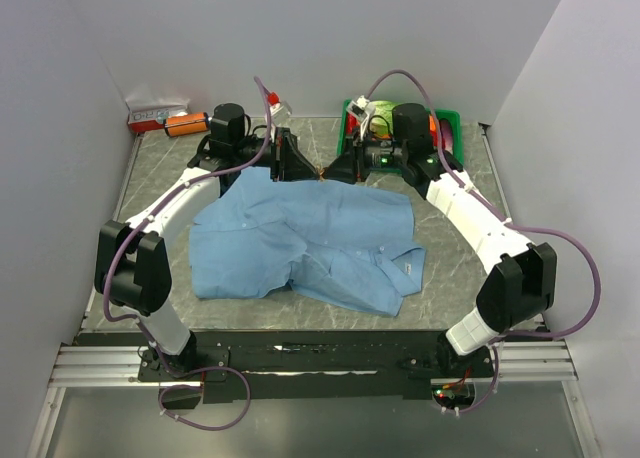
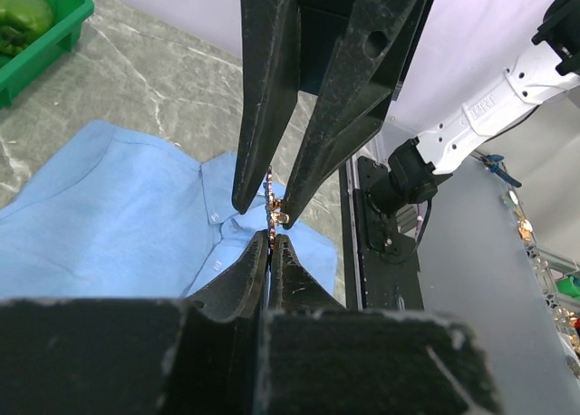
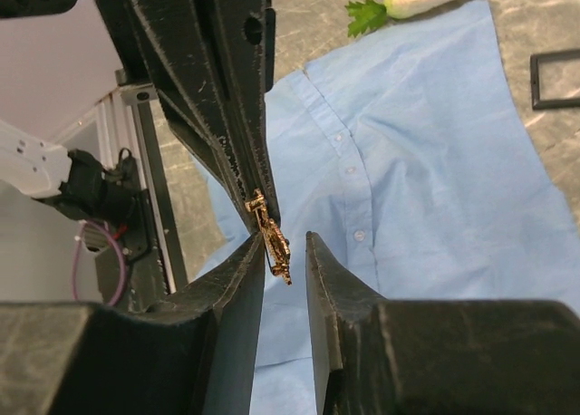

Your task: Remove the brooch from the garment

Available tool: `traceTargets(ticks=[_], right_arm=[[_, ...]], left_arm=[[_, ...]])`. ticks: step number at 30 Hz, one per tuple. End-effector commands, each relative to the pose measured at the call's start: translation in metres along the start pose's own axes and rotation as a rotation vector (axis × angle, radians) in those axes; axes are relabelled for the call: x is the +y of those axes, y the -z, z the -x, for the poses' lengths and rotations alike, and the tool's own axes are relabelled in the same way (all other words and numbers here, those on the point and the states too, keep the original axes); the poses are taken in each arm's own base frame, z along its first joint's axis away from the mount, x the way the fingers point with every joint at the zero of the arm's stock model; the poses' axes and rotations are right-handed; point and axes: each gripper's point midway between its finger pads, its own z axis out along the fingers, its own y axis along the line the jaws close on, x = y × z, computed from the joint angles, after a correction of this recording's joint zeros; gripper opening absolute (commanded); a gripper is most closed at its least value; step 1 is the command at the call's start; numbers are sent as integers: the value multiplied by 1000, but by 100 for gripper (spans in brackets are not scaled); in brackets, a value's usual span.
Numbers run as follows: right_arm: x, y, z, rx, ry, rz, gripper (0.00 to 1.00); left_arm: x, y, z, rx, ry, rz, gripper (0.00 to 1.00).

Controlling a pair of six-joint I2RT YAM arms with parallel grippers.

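Step in hand: the lift-off looks done. The brooch [image 3: 272, 238] is held in the air above the garment [image 1: 300, 243], near its far edge, and no cloth is seen caught on it.

- The left gripper [image 2: 272, 241] is seen with jaws pressed together on one end of the brooch. The coppery piece sticks out sideways from that pinch.
- The right gripper [image 3: 285, 243] is seen with jaws spread. The brooch lies in the gap, against one finger and apart from the other, so it is not gripped on this side.
- The garment lies flat and wrinkled on the table [image 1: 160, 178], collar toward the near right.

Next move, as judged: the brooch is to be carried clear of the cloth and set down on bare table. The right jaws must first be drawn back without knocking so small a piece from a thin pinch. A slip would drop it into the folds.

Writing: a white neck label [image 1: 405, 264] is noted at the collar, with its text too small to read. Print on the red-and-white box [image 1: 155, 118] at the far left corner cannot be read either. No brand is legible on the arms.
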Motion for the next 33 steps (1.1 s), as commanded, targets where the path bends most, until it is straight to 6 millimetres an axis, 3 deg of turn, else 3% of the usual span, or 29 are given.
traceTargets(ticks=[1, 7, 13, 18, 24, 27, 33], right_arm=[[-25, 1, 14, -51, -32, -103, 31], [-34, 7, 16, -70, -76, -127, 31], [-28, 13, 22, -100, -76, -103, 31], [11, 16, 26, -111, 1, 109, 42], [40, 37, 33, -95, 146, 162, 49], [41, 51, 35, -93, 237, 90, 56], [18, 67, 28, -77, 236, -57, 58]], left_arm=[[-29, 0, 12, 6, -79, -72, 1], [-30, 2, 11, 6, -80, -65, 1], [-29, 2, 9, 7, -76, -59, 1], [-23, 2, 9, 6, -73, -24, 1], [-11, 5, 7, 17, -91, 38, 1], [-7, 9, 7, 14, -87, 51, 1], [-1, 12, 14, 8, -97, 65, 1]])
